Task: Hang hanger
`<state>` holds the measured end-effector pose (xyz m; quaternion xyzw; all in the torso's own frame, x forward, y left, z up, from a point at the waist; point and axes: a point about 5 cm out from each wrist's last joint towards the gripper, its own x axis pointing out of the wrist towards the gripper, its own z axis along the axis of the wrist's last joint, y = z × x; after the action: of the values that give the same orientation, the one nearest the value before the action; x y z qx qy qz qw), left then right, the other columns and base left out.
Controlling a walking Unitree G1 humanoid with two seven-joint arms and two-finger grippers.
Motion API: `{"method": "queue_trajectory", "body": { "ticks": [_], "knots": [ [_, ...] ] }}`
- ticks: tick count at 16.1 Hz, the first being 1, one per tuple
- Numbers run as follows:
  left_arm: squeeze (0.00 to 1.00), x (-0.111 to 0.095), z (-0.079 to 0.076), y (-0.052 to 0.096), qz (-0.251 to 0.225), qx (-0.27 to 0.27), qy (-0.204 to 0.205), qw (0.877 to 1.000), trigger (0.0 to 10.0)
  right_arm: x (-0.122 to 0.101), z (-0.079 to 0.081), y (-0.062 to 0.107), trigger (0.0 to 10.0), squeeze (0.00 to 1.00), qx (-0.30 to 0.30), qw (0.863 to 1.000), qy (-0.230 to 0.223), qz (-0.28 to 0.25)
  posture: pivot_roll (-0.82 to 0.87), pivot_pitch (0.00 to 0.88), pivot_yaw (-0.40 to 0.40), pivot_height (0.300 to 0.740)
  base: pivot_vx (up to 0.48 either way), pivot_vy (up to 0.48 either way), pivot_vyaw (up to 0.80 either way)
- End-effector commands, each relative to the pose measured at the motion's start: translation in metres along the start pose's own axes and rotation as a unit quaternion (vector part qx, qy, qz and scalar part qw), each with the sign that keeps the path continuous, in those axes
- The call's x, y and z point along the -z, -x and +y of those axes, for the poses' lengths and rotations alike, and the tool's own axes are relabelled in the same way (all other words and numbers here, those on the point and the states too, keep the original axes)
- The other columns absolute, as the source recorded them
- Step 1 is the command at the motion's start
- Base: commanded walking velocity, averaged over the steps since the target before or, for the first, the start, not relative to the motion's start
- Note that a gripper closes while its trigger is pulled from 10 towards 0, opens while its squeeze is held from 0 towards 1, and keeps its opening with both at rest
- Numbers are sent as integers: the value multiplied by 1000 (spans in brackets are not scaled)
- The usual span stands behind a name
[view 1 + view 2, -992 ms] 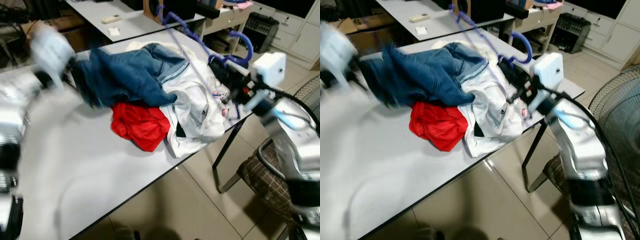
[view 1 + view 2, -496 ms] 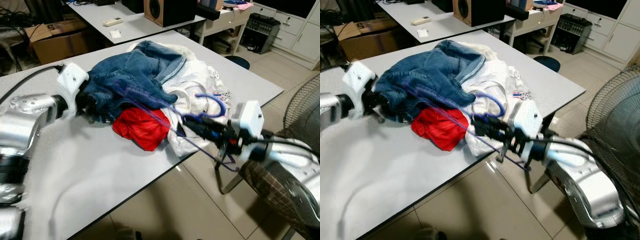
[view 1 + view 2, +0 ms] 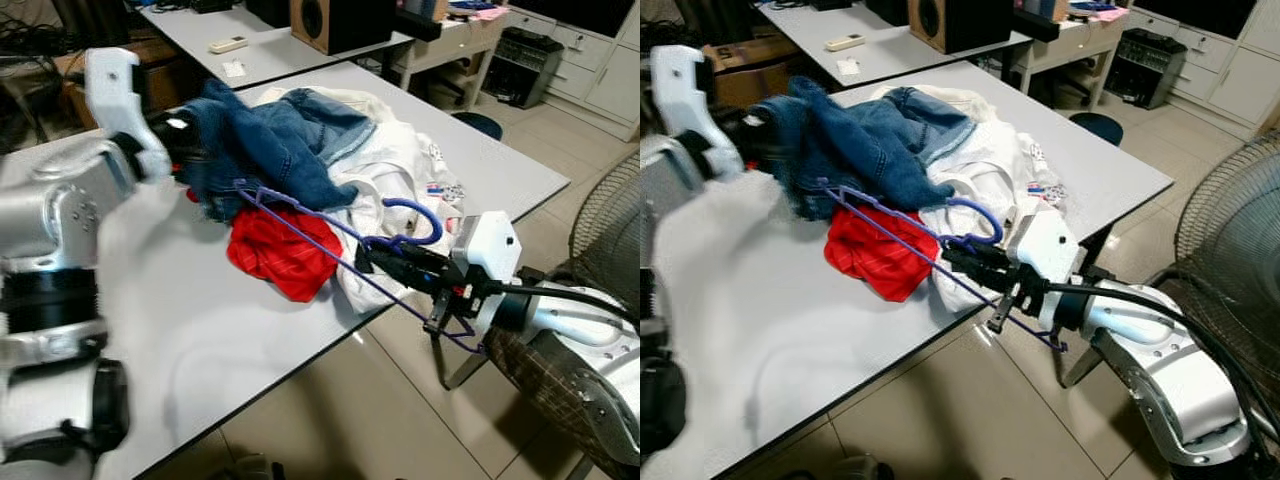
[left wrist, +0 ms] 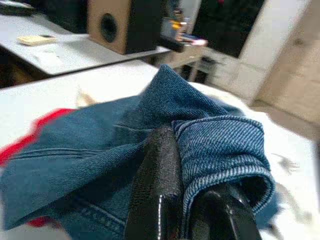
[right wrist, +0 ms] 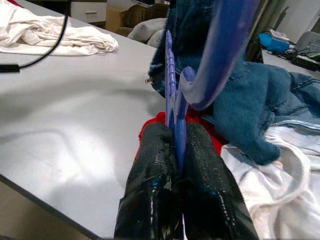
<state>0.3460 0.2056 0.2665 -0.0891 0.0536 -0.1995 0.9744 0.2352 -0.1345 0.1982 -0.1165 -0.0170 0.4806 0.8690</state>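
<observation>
Right wrist view: right fingers (image 5: 176, 150) clamp the purple hanger (image 5: 172, 107) between them; left wrist view: left fingers (image 4: 160, 175) pinch the jeans (image 4: 100, 150).

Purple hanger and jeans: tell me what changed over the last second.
The right hand, shut on the purple hanger, swung it down from high over the far side of the table to low across the clothes pile. The left hand, clamped on the blue jeans, lifted their edge. The red garment and white shirt stayed on the table.
</observation>
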Motion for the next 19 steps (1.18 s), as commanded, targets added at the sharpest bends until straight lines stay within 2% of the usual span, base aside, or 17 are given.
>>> {"method": "queue_trajectory", "body": {
  "ticks": [1, 4, 8, 9, 11, 12, 13, 15, 16, 17, 18, 19],
  "knots": [
    [0, -5, -9, 2, -8, 17, 7, 1000, 0, -1, -1, -5, 10000, 0, 15, 1000, 7, 1, -13, 0, 40, 740, 0, 0, 0],
    [0, -10, -26, -3, -21, 49, 26, 998, 0, 1, -1, -26, 10000, 0, 34, 999, -9, -19, -9, 0, 36, 740, 0, 0, 0],
    [0, -13, -24, 1, -23, 40, 29, 999, 0, 1, -7, -37, 10000, 0, 91, 995, -11, -26, -12, 0, 37, 740, 0, 0, 0],
    [0, -17, -24, 2, -32, 39, 40, 998, 0, 7, -13, -43, 10000, 0, 134, 991, -21, -14, -14, 0, 38, 740, 0, 0, 0],
    [0, -24, -22, 2, -51, 32, 43, 997, 0, 17, -18, -49, 10000, 0, 178, 983, -30, 2, -16, 0, 40, 740, 0, 0, 0],
    [0, -28, -19, 3, -67, 21, 33, 997, 0, 19, -20, -48, 10000, 0, 196, 980, -28, 6, -17, 0, 40, 740, 0, 0, 0],
    [0, -47, -7, 8, -118, -13, 25, 993, 0, 25, -33, -39, 10000, 0, 254, 967, -19, 19, -17, 0, 41, 740, 0, 0, 0],
    [0, -73, 13, 23, -173, -60, 22, 983, 0, 23, -52, -24, 10000, 0, 305, 952, -11, 11, -12, 0, 41, 740, 0, 0, 0],
    [0, -77, 17, 26, -183, -71, 17, 980, 0, 21, -56, -22, 10000, 0, 311, 950, -8, 7, -12, 0, 41, 740, 0, 0, 0],
    [0, -90, 25, 38, -207, -92, 1, 974, 0, 15, -65, -20, 10000, 0, 309, 951, 8, -5, -3, 0, 37, 740, 0, 0, 0],
    [0, -97, 30, 45, -219, -109, -24, 969, 0, 10, -68, -21, 10000, 0, 296, 955, 17, -13, 1, 0, 34, 740, 0, 0, 0],
    [0, -103, 41, 53, -229, -153, -50, 960, 0, 7, -67, -23, 10000, 0, 275, 961, 24, -18, 4, 0, 30, 740, 0, 0, 0]
  ]
}}
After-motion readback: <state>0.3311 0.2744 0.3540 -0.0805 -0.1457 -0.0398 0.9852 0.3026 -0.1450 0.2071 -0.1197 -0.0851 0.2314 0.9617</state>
